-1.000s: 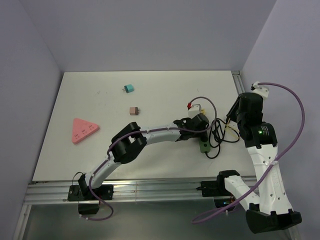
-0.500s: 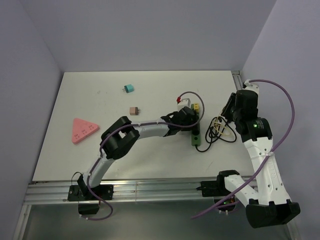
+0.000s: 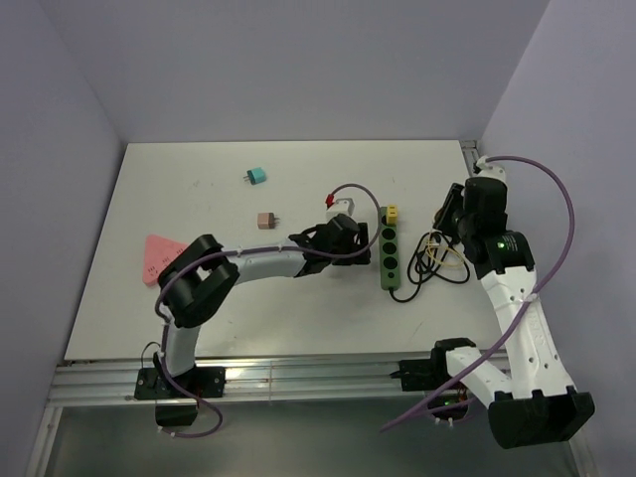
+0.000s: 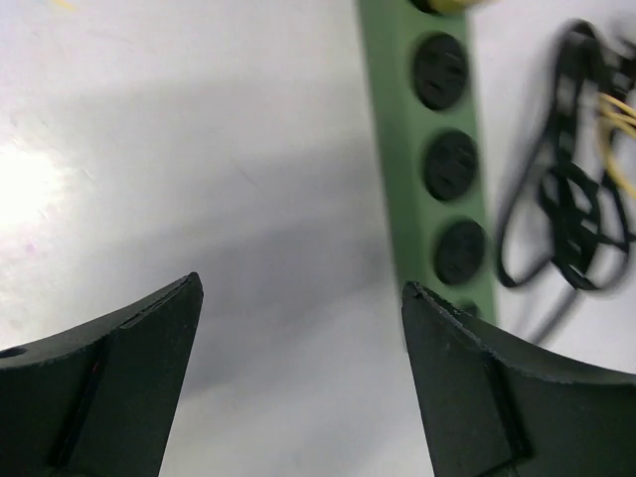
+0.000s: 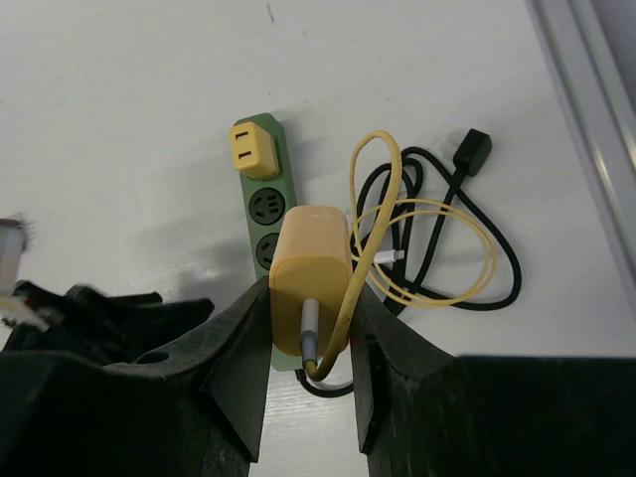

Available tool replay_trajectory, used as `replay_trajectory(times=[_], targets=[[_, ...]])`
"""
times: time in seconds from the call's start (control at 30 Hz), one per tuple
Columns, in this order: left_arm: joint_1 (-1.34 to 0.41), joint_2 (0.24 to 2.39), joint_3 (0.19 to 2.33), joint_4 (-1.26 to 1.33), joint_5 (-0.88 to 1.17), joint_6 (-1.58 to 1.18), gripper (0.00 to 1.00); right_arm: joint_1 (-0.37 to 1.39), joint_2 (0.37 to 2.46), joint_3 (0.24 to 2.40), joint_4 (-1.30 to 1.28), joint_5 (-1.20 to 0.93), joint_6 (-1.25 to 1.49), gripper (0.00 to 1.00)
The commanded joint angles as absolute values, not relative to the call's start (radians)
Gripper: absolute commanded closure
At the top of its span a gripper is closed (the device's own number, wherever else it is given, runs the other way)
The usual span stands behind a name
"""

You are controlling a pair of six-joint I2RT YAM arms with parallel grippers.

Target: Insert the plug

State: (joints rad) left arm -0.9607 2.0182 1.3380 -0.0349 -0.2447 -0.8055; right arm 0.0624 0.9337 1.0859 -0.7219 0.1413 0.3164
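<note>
"Where was your yellow plastic charger plug?"
"Pinched between the fingers of your right gripper, near the right side of the green plastic power strip."
"And your left gripper?"
"Spread wide, holding nothing, just left of that strip."

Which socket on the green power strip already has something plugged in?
The far-end socket of the green power strip, holding a small yellow plug; the others are bare.
</note>
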Motion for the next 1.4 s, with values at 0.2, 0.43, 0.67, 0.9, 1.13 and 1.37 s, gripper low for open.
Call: replay_trajectory(times=[0.2, 0.43, 0.67, 0.9, 1.13, 1.37], targets=[[-1.002, 1.637, 1.117, 0.061, -0.1, -0.801, 0.16, 0.057, 1.051, 1.023, -0.569, -0.106, 0.232, 1.0], [-1.002, 1.301, 0.936, 0.054, -0.081, -0.828, 0.16, 0.057, 1.196, 1.011, -0.531, -0.107, 0.178, 1.0], [-1.003, 1.039, 0.844, 0.043, -0.035, -0.864, 0.17, 0.084, 1.298, 1.008, -0.494, -0.143, 0.184, 1.0], [-1.006, 0.862, 0.795, 0.048, 0.018, -0.911, 0.17, 0.144, 1.41, 1.029, -0.483, -0.083, 0.175, 1.0], [-1.015, 0.805, 0.773, 0.064, 0.041, -0.936, 0.18, 0.181, 1.459, 1.055, -0.44, -0.019, 0.155, 1.0], [-1.026, 0.831, 0.759, 0.106, 0.061, -0.953, 0.19, 0.19, 1.503, 1.066, -0.422, -0.002, 0.147, 1.0]])
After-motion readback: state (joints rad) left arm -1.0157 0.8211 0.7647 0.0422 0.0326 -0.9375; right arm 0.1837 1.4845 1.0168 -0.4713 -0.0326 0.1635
